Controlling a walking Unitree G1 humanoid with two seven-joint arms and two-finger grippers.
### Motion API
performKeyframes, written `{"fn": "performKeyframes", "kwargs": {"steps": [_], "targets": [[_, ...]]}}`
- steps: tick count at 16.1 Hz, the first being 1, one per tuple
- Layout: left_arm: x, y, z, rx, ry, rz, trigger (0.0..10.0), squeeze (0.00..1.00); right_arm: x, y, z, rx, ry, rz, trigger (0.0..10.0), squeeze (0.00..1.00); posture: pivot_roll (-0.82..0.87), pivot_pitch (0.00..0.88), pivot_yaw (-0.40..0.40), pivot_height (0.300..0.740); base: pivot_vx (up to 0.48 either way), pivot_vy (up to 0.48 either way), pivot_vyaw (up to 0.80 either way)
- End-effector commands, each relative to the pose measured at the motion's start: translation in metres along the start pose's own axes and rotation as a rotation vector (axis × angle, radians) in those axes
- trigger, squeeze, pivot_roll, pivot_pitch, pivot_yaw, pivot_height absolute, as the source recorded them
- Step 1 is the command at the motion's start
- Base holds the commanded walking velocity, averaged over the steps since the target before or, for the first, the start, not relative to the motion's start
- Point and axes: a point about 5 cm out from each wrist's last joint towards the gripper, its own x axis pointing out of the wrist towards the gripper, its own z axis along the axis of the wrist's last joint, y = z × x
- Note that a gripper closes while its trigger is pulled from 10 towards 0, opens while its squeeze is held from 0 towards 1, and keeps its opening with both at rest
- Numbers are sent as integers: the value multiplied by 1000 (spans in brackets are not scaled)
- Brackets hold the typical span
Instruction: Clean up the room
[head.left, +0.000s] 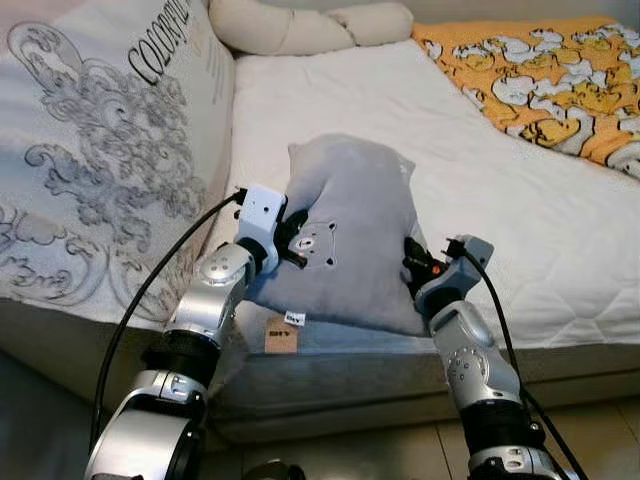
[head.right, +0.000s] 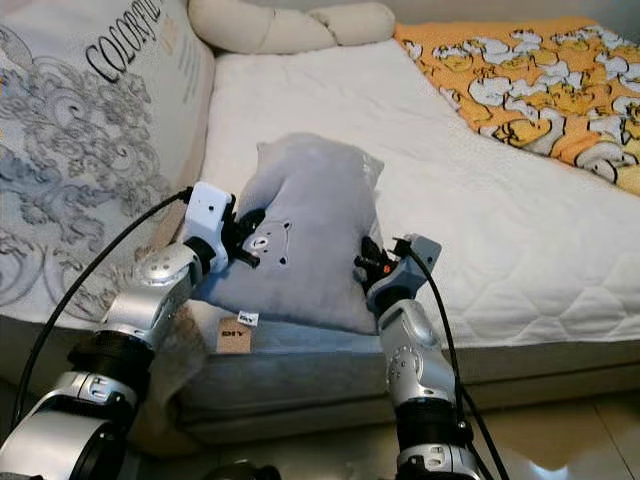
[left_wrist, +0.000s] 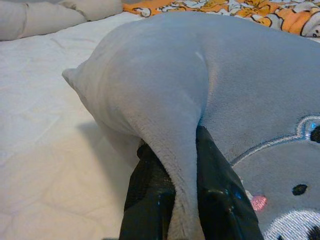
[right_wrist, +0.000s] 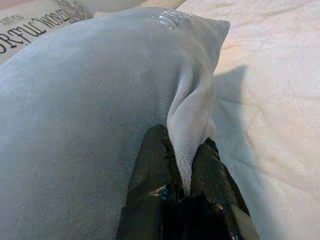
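**Grey pillow pinched from both sides**

Grey plush pillow (head.left: 345, 235) with a little bear face stitched on it sits at the near edge of the white mattress (head.left: 520, 220). Left gripper (left_wrist: 186, 165) is clamped on a fold along one side, and right gripper (right_wrist: 185, 165) has a fold of the opposite edge squeezed between its fingers. A cardboard tag (head.left: 281, 334) hangs off the pillow's lower edge. Big patterned cushion (head.left: 100, 150) stands to the left, orange blanket (head.left: 560, 80) far right.

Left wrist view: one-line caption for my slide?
Left gripper pinching a fold of the soft grey bear-face pillow above the white quilted mattress.
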Motion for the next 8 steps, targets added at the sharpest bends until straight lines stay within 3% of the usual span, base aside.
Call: {"fn": "performKeyframes", "kwargs": {"steps": [1,5,8], "targets": [[3,5,17,9,-66,25,10000,0,2,4,6,-27,-14,25,10000,0,-11,0,47,740,266,0,0],[3,6,17,5,-67,29,10000,0,3,7,5,-41,-1,45,10000,0,-8,0,43,740,298,0,700],[4,7,17,4,-68,35,10000,0,3,5,5,-35,-1,37,10000,0,-10,0,43,740,319,0,0]]}}
